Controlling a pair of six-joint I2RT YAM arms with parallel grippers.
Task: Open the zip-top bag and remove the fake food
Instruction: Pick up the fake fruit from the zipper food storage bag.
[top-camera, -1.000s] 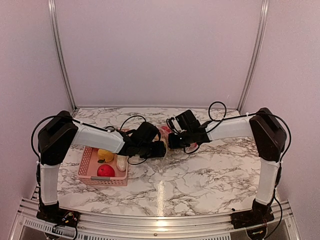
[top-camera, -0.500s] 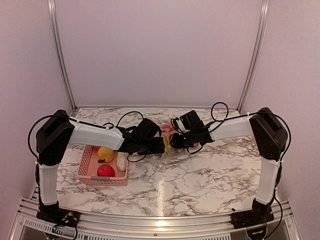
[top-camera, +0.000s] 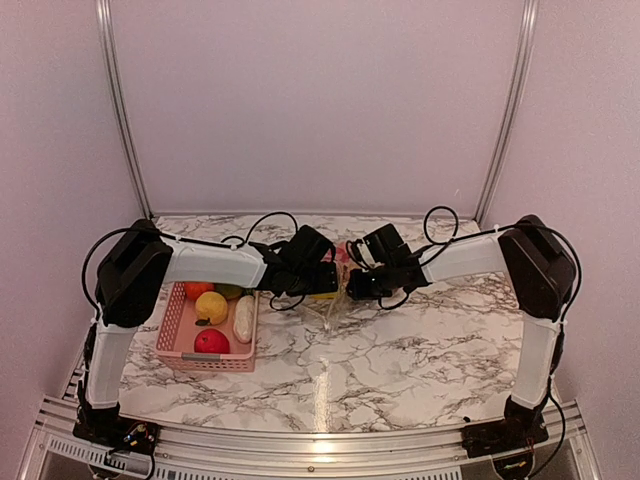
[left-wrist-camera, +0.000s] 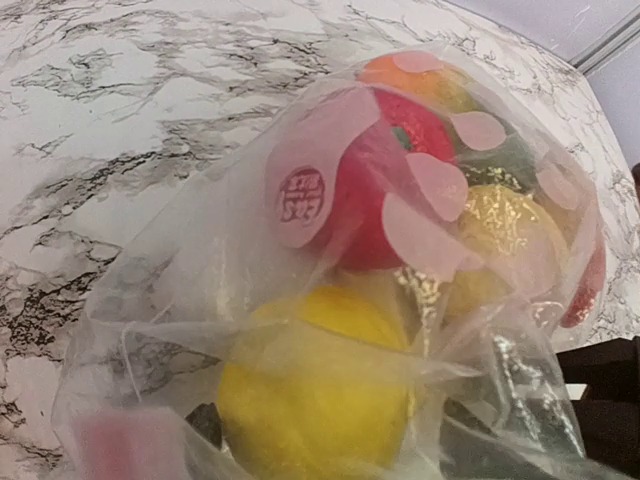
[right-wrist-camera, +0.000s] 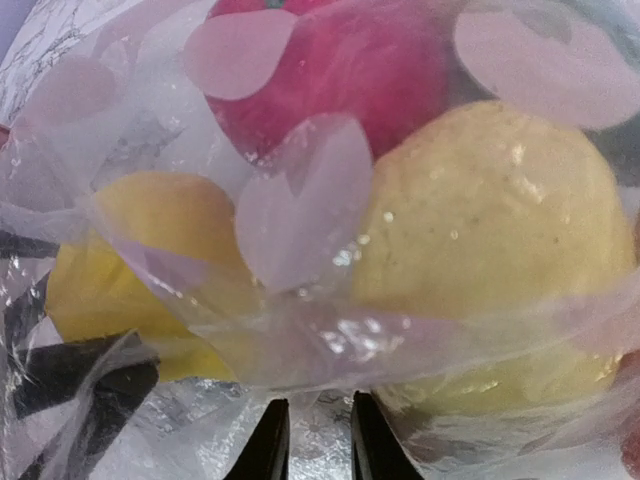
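Two hands meet over the back of the bench (top-camera: 420, 350), with one bag (top-camera: 334, 306) between them. The right hand (right-wrist-camera: 312, 442) has its two fingertips drawn close together, clamped on a fold of the bag's film. The bulging body of the bag lies just beyond those tips and fills that wrist's view. The left hand (top-camera: 320, 277) is right up against the bag's opposite side. It is wide open.

We see the food (left-wrist-camera: 385, 200) in two places. Inside the bag we count what seem to be six pieces: two yellow, two red, one orange and one green, though the crinkled film and pink stickers blur the edges. Five more lie in the one basket (top-camera: 168, 325) to the left, well apart from both hands: two red, one yellow, one green and one whitish.
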